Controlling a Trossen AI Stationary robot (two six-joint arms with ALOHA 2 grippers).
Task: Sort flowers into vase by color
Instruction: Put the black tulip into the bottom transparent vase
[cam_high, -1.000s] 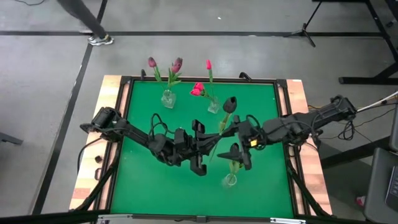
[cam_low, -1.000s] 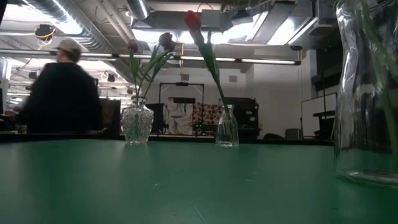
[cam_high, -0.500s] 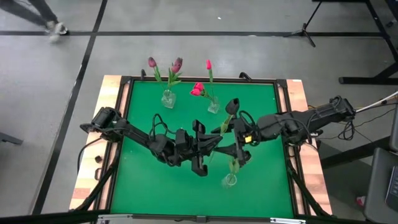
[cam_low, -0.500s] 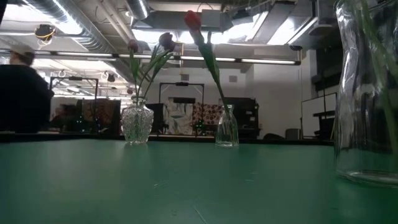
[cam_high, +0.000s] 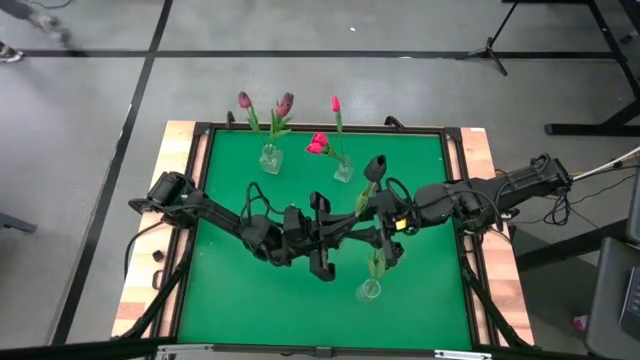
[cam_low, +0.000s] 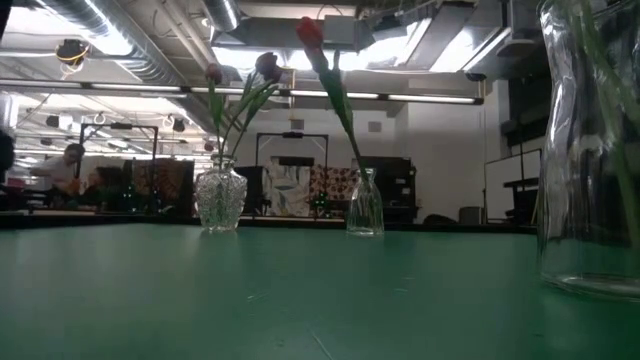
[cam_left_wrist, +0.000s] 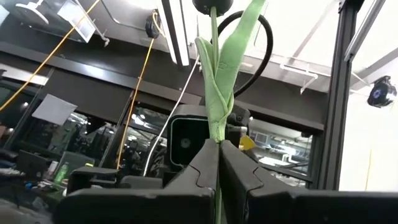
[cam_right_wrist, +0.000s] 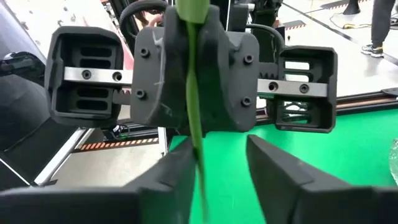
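Left hand (cam_left_wrist: 218, 163) pinches stem (cam_left_wrist: 214, 81) above green table (cam_high: 230, 170).

Green table mat (cam_high: 230, 190), pink flowers (cam_high: 318, 143), dusky purple flowers (cam_high: 284, 103), near-black bud (cam_high: 376, 165), pale green stem (cam_left_wrist: 216, 106)

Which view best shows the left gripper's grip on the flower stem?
The left wrist view: the left gripper has its jaws shut on the green stem. The right wrist view shows that clamp from the front, the high view only the crowded arms, the low view nothing of it.
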